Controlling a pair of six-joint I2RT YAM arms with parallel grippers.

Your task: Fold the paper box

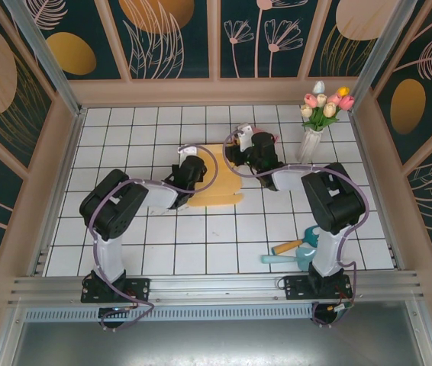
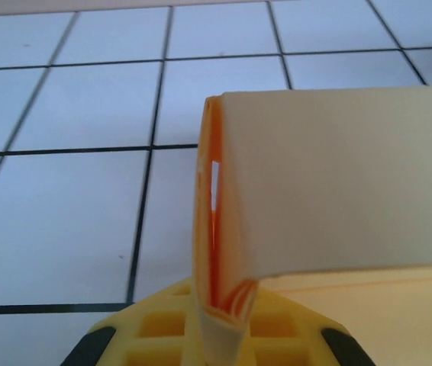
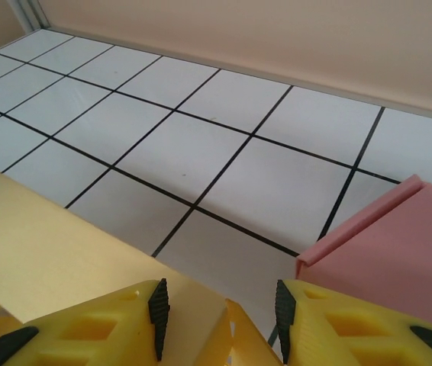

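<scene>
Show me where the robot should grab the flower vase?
Probably around the slim white middle of the vase, below the tulips, coming in from the side. It stands upright and narrow, and the blooms cover its top.

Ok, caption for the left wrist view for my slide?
Left fingers pinch a folded edge of the paper box, cream panel raised over the tiled table.

Grips the paper box (image 2: 338, 183) by a raised flap with the left claw (image 2: 217, 328), pinched tight on the fold at the bottom edge. Shows a cream outer face and glossy orange inside the crease. Stands near upright above the white-tiled desk (image 2: 63, 221), dark grid lines behind
</scene>
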